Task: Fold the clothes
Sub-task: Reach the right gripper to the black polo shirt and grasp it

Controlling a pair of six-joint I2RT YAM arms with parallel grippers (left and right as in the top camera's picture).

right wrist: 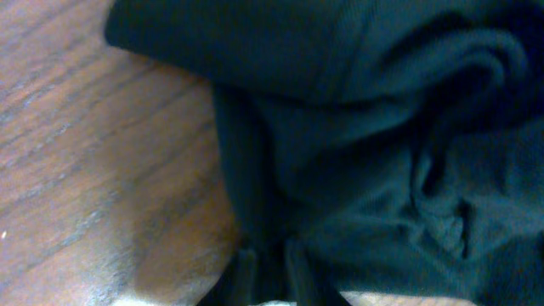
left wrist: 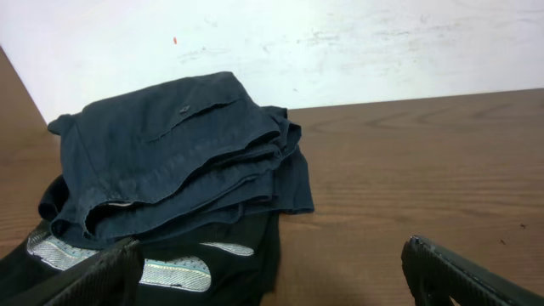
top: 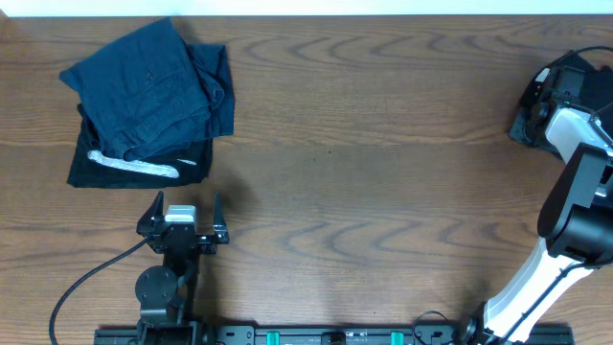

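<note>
1. Overhead view. The left pincer is sitting near the front edge of the worktop, released, with its jaws standing wide and nothing between them. A cable is trailing from its arm. At the far left, navy garments are lying in a loose pile on a black piece with a silvery stripe, whose near edge is showing. The right arm is reaching to the far right edge. Its wrist is covering its pincer, and I cannot tell fabric from hardware in the dark mass there.

2. Left wrist view. The left pincer is facing the pile, well apart from it, with both fingers spread at the bottom corners. The navy garments are resting on the black piece with a silvery stripe. The worktop is running back to a white wall.

3. Right wrist view. The black top is lying crumpled on the worktop, filling most of the view. The right pincer is clenched, pinching a fold of the black top at its near edge. The fabric is running down between the two closed fingertips.
</note>
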